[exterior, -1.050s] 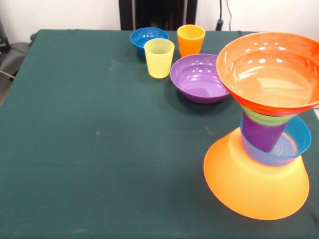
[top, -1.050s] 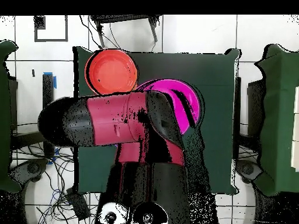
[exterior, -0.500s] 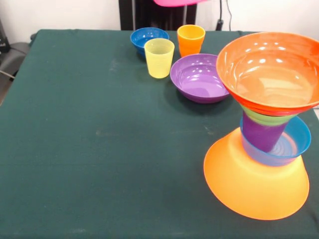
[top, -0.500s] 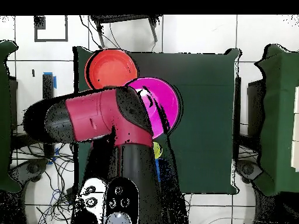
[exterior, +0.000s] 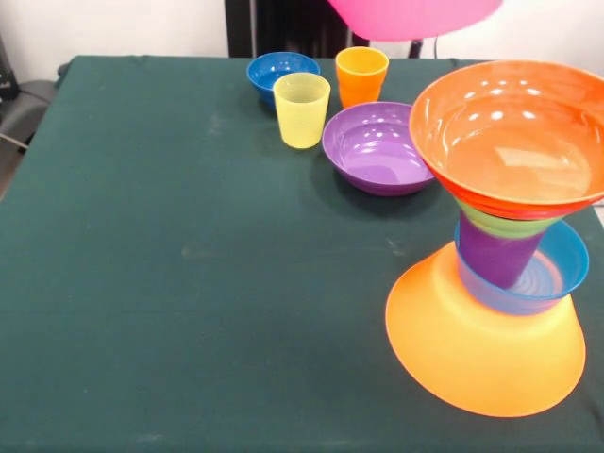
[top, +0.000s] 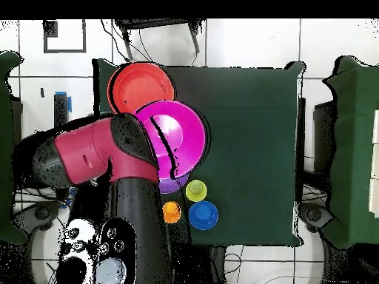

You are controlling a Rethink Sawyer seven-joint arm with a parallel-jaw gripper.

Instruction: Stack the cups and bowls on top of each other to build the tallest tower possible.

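Front view: tower (exterior: 500, 255) stood at the tabletop's (exterior: 189, 236) right edge — big yellow-orange bowl (exterior: 481, 354) upside down as base, then light blue bowl (exterior: 552, 274), purple cup (exterior: 495, 257), green bowl (exterior: 505, 224), orange-red bowl (exterior: 514, 132) on top. Pink bowl (exterior: 415, 17) hung above the far edge. Yellow cup (exterior: 301, 109), orange cup (exterior: 361, 74), dark blue bowl (exterior: 278, 72), purple bowl (exterior: 373, 146) sat loose. Overhead: arm (top: 111, 163) covered the pincer; grip state couldn't be told.

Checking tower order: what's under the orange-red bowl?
Under the orange-red bowl sit a green bowl, then the purple cup standing in a light blue bowl, on the inverted yellow-orange bowl. The cup's base contact is hidden.
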